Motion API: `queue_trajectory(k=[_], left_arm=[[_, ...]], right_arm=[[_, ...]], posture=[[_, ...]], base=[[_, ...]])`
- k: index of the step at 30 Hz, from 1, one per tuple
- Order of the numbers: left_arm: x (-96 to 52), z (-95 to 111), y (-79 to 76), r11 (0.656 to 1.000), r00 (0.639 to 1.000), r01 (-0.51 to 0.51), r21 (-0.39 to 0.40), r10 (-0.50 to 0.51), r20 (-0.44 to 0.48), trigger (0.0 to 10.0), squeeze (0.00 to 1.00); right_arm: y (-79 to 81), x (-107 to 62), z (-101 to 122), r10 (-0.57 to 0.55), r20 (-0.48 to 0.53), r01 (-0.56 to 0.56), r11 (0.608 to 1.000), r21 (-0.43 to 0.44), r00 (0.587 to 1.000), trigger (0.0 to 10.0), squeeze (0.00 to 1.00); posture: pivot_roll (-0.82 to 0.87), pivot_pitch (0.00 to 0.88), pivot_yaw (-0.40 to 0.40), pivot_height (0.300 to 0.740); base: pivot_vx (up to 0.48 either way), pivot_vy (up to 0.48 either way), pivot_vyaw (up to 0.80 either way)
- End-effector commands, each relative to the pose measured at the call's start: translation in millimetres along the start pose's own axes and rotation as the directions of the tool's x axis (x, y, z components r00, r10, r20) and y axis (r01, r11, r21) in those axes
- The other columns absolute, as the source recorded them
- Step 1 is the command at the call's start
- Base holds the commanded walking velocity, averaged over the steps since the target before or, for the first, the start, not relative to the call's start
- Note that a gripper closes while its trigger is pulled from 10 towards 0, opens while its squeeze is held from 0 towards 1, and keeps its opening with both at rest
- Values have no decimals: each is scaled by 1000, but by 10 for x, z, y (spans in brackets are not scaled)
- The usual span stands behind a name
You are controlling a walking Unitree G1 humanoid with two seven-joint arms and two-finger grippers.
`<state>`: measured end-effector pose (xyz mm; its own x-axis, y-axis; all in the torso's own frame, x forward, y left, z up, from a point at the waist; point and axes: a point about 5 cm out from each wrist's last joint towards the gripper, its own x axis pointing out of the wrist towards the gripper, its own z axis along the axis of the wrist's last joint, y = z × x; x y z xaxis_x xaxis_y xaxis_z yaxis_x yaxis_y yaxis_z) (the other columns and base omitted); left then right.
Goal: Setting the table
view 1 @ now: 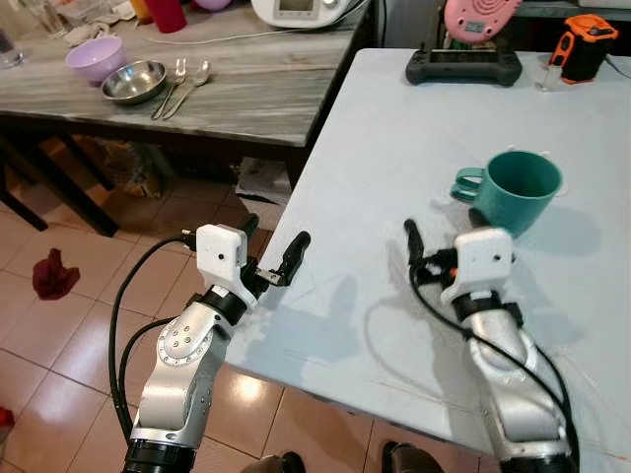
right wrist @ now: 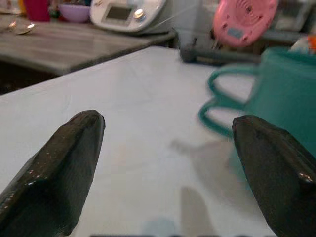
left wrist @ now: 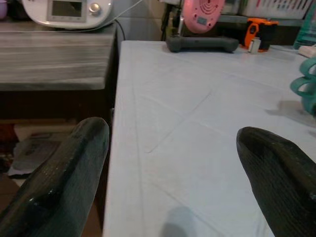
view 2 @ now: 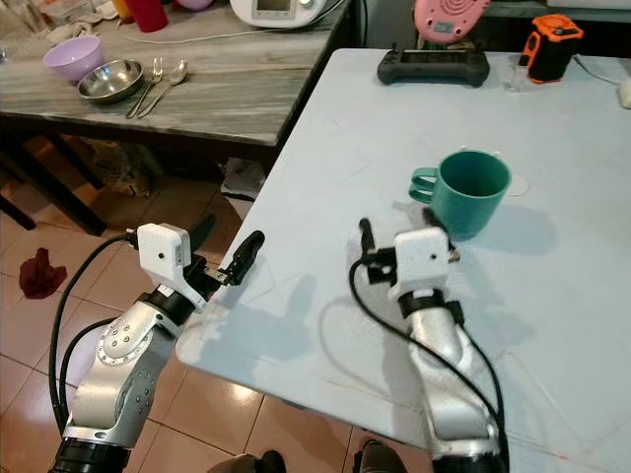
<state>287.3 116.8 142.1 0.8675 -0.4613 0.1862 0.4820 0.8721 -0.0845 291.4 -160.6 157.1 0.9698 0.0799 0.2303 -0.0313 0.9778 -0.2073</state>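
A teal mug [view 1: 523, 187] stands upright on the pale blue table [view 1: 394, 138], its handle turned toward my left. Just short of it, my right gripper [view 1: 444, 229] hovers open over the table top with nothing between its fingers; in the right wrist view the mug [right wrist: 286, 89] lies ahead, nearer one finger. At the table's left edge my left gripper [view 1: 271, 246] is open and empty. On the wooden side table [view 1: 246, 89] sit a purple bowl [view 1: 96, 57], a steel bowl [view 1: 133, 81], and a fork and spoon [view 1: 179, 87].
A black controller [view 1: 463, 67], a pink gadget [view 1: 480, 18] and an orange device [view 1: 584, 47] line the pale table's far end. A white appliance [view 1: 306, 10] and a red cup [view 1: 166, 12] stand at the back of the wooden table. A red cloth [view 1: 54, 274] lies on the tiled floor.
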Motion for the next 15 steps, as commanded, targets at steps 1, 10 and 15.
queue_trajectory(k=[1,10,15], left_arm=[[-13,-28,19,1000,1000,-10,4,10,-12,10000,0],[-7,-27,-38,996,998,66,-53,-66,-2,10000,0],[-9,-17,-111,977,983,180,-110,-181,0,10000,0]], right_arm=[[-66,12,-12,-27,-9,27,1000,6,1000,10000,0],[-368,-34,-55,-147,-32,145,989,-40,989,10000,0],[-411,-59,-64,-176,-35,174,983,-56,984,10000,0]], posture=[[-175,162,136,740],[-187,156,141,740],[-195,154,145,740]], base=[[0,0,0],[0,0,0],[0,0,0]])
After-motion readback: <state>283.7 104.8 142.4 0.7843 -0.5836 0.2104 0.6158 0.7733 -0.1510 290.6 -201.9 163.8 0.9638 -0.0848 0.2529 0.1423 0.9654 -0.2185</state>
